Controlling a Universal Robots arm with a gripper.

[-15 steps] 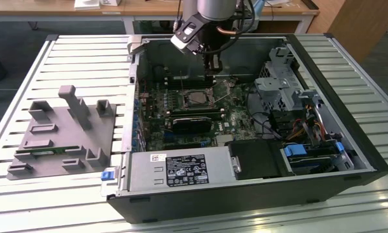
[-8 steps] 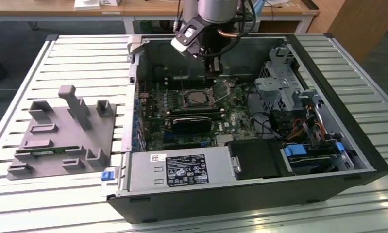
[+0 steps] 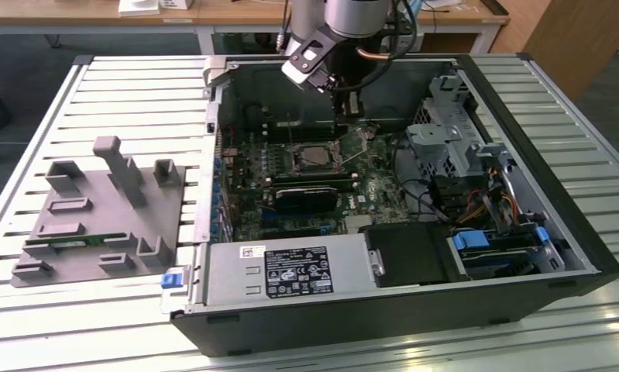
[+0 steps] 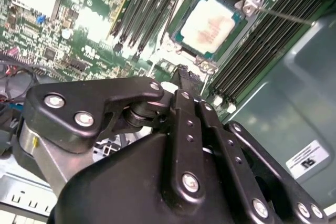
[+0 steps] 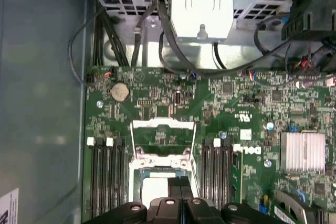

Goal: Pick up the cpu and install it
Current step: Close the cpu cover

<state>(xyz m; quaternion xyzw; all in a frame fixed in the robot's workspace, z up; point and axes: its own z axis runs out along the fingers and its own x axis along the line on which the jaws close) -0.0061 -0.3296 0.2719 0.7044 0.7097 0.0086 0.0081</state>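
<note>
Lying flat in the open socket (image 3: 291,149) on the motherboard (image 3: 288,221), inside the computer case (image 3: 588,256): the cpu (image 3: 314,157), silver top upward, as caught in the exterior view. Just above the socket's far side there, the gripper (image 3: 343,115), pointing down, apart from the chip. Closer, in the second wrist view: fingertips (image 4: 181,80) pressed together with nothing between them, the chip just beyond, a thin metal lever (image 4: 286,17) slanting off a socket corner. Added by the first wrist view: the socket's load frame (image 5: 163,125) standing open, a coin battery (image 5: 119,91), a ribbed heatsink (image 5: 302,150), black cables (image 5: 163,19) under a metal cage (image 5: 202,3). Back in the exterior view, the case resting on a slatted white table (image 3: 102,93), a grey fixture tray (image 3: 92,209) beside it toward the exterior view's left, wooden desks (image 3: 237,12) behind.
</note>
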